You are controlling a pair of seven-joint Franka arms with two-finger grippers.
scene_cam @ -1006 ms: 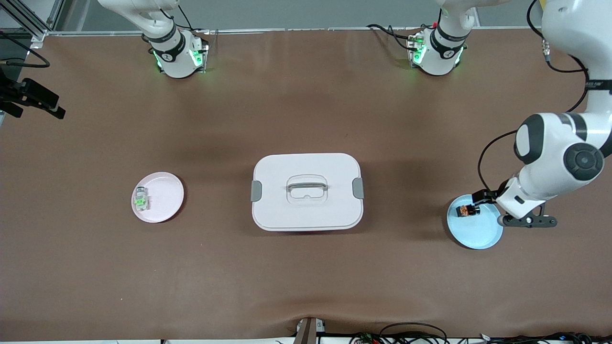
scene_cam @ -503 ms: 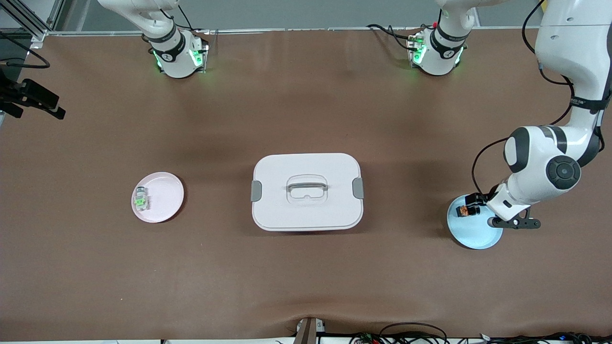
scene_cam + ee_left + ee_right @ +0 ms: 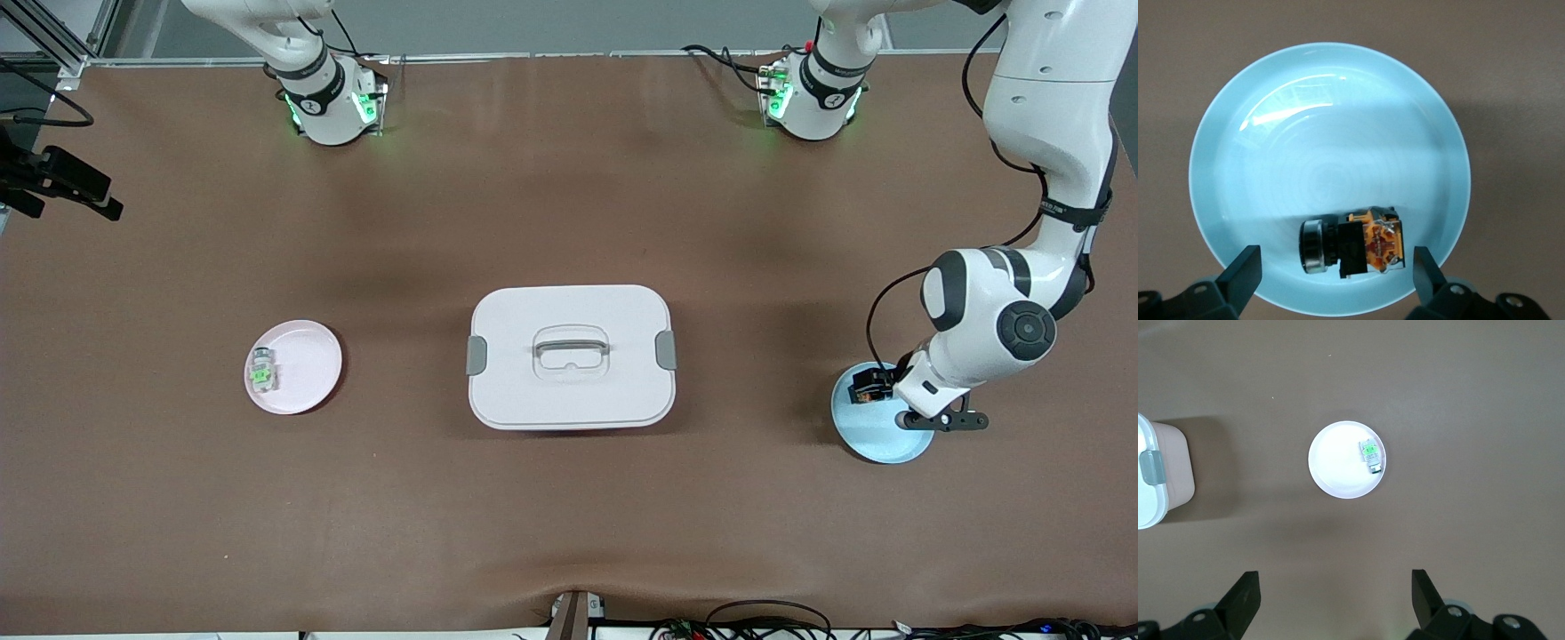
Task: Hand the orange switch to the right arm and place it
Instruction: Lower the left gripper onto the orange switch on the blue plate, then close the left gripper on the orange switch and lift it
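The orange switch (image 3: 1355, 243) is a small black block with an orange face and a metal ring. It lies on its side in the pale blue plate (image 3: 1305, 120), close to the rim. In the front view this plate (image 3: 876, 436) is at the left arm's end of the table, and the left arm's wrist partly covers the switch (image 3: 859, 395). My left gripper (image 3: 1336, 263) hangs open just above the plate, one finger on each side of the switch, neither touching it. My right gripper (image 3: 1336, 587) waits open and empty, high over the bare table.
A white lidded box (image 3: 569, 356) with a handle stands mid-table. A pink plate (image 3: 311, 369) holding a pale switch with a green light (image 3: 261, 373) sits toward the right arm's end. My black right gripper (image 3: 62, 182) juts in at that end's edge.
The left arm has swung in and come down over the blue plate, so its wrist now covers more of the orange switch. Both grippers have stayed open.
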